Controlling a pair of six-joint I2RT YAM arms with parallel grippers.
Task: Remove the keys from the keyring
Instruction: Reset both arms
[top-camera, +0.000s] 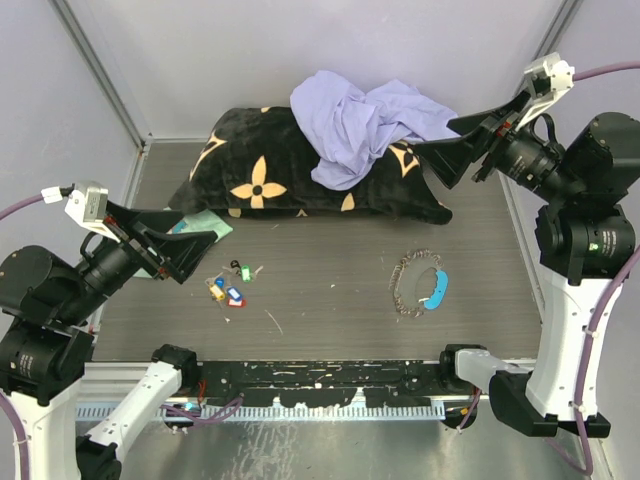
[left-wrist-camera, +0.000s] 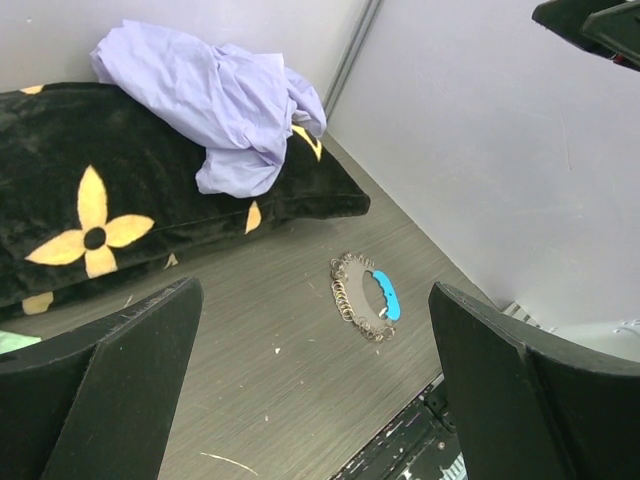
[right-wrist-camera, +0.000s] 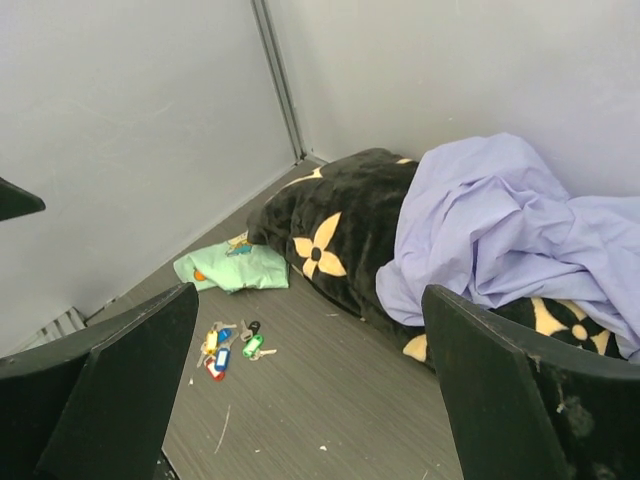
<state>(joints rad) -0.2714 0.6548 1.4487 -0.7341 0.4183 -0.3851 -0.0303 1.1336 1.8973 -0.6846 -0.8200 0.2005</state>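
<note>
Down at the near part of the table (top-camera: 330, 300), left of centre, the keys (top-camera: 229, 287) lie in a small loose cluster, with yellow, blue, red and green tags showing. Well apart from them, over on the right, sits the keyring (top-camera: 420, 284), its chain loop flat on the surface and the light-blue crescent on its right side. Nothing links the two; bare table runs between them.

The left gripper (top-camera: 198, 255) hangs just left of the keys and above them, jaws spread wide, nothing between the fingers. Just beyond its fingers, a mint-green cloth (top-camera: 206, 224) lies crumpled against the left end of the pillow (top-camera: 250, 180).

That black pillow with tan flower shapes stretches across the far side of the table. The right gripper (top-camera: 440, 155) hovers over its right end, jaws wide apart too, holding nothing. A lavender cloth (top-camera: 365, 120) is heaped on top of the pillow, close to the back wall.
</note>
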